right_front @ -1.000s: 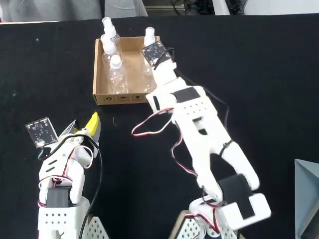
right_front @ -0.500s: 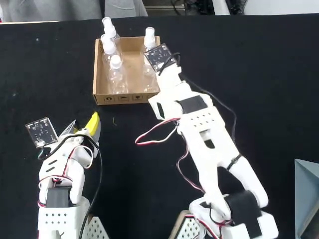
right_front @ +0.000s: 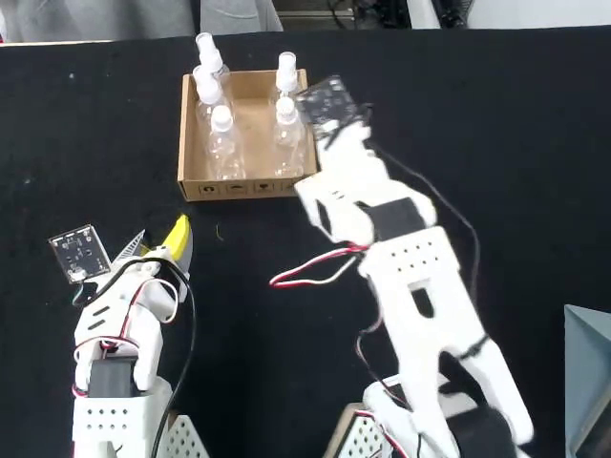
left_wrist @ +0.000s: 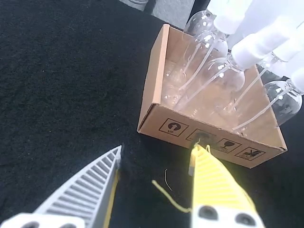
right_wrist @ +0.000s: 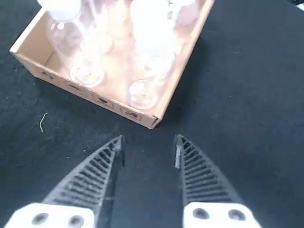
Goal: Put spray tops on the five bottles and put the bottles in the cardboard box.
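Black bench [right_front: 516, 114] | cardboard box [right_front: 239, 189] holds all five bottles [right_front: 221, 134], upright with spray tops on, so packing looks complete | right fingers [right_wrist: 95, 173] closing, empty, just beside box corner | left fingers [left_wrist: 213, 190] spread, empty, idle short of box, seemingly nothing left to carry.

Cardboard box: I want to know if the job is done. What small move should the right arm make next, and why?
Probably pull the right gripper back toward its base. All five bottles stand in the cardboard box with spray tops on, and the gripper is closing and empty.
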